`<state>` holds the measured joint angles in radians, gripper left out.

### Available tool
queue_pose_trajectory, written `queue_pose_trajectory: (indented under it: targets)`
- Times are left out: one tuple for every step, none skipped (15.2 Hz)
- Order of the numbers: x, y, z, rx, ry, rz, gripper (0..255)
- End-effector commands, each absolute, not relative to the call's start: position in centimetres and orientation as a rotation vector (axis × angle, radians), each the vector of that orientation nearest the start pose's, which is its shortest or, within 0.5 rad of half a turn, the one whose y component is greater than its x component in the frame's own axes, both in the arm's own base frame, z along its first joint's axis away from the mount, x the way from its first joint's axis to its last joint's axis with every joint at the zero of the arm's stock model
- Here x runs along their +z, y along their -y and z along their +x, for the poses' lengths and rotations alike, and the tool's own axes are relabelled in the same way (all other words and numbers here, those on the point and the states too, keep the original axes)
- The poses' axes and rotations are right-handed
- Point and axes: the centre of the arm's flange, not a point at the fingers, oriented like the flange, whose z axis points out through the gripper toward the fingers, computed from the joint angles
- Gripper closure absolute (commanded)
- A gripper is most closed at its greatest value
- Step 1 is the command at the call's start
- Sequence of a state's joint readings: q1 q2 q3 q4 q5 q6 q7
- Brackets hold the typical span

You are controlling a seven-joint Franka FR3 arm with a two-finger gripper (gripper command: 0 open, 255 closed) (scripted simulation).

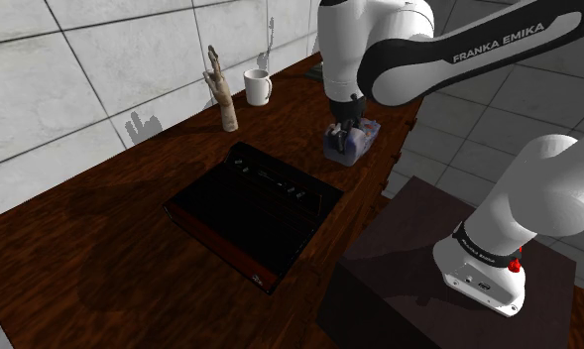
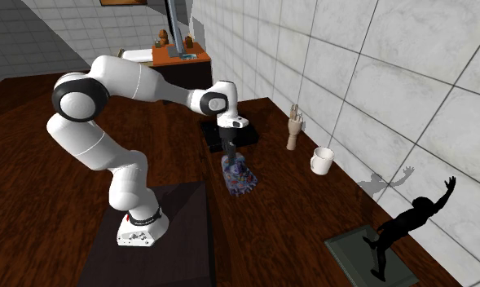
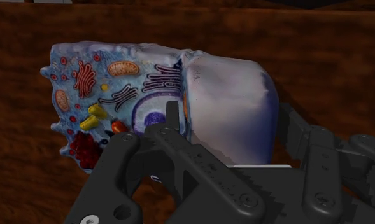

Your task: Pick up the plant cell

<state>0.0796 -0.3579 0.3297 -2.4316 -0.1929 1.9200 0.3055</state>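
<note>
Item: plant cell (image 1: 351,142) (image 2: 240,173) (image 3: 116,89), a cutaway model. We record a pale blue-white blocky body. Its cut face is light blue and carries a purple nucleus ringed in dark lines, red and orange oval bodies, a yellow piece and a dark red cluster. The edges are rough.

Location: on the dark wooden tabletop (image 1: 101,268), near the edge that faces the stand (image 1: 448,268). In the shoulder view it lies toward the far right of the tabletop.

End effector (image 1: 347,127) (image 2: 228,152): lowered straight onto the model. In the wrist view we see the black fingers (image 3: 174,118) clasping the pale block, one on each side, at a wide spread.

Surroundings:
- A flat black box (image 1: 252,213) lies near the cell, on its near left in the shoulder view, and does not touch it.
- A white mug (image 1: 258,87) (image 2: 322,160) stands by the tiled wall (image 1: 71,89), well apart from the cell.
- A wooden hand model (image 1: 220,94) (image 2: 294,129) stands upright just left of the mug in the shoulder view.
- A dark figurine (image 2: 405,224) with one arm raised stands on a grey slab, on the near right in the second exterior view.
</note>
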Motion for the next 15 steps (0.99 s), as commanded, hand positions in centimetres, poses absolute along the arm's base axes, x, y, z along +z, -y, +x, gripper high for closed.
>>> queue_pose_trajectory:
  targets:
    - [42.5, -15.4, 38.6, 0.122, 0.271, -3.460, 255]
    - [43.1, -15.4, 38.6, 0.122, 0.271, -3.460, 255]
    - [43.6, -15.4, 38.6, 0.122, 0.271, -3.460, 255]
    - [44.1, -15.4, 38.6, 0.122, 0.271, -3.460, 255]
    - [44.6, -15.4, 38.6, 0.122, 0.271, -3.460, 255]
    - [45.2, -15.4, 38.6, 0.122, 0.271, -3.460, 255]
    - [45.7, -15.4, 38.6, 0.122, 0.271, -3.460, 255]
    - [46.2, -15.4, 38.6, 0.122, 0.271, -3.460, 255]
    - [46.8, -15.4, 38.6, 0.122, 0.271, -3.460, 255]
    - [47.3, -15.4, 38.6, 0.122, 0.271, -3.460, 255]
    - [47.8, -15.4, 38.6, 0.122, 0.271, -3.460, 255]
    - [48.3, -15.4, 38.6, 0.122, 0.271, -3.460, 255]
    - [48.9, -15.4, 38.6, 0.122, 0.271, -3.460, 255]
    - [49.4, -15.4, 38.6, 0.122, 0.271, -3.460, 255]
    - [49.9, -15.4, 38.6, 0.122, 0.271, -3.460, 255]
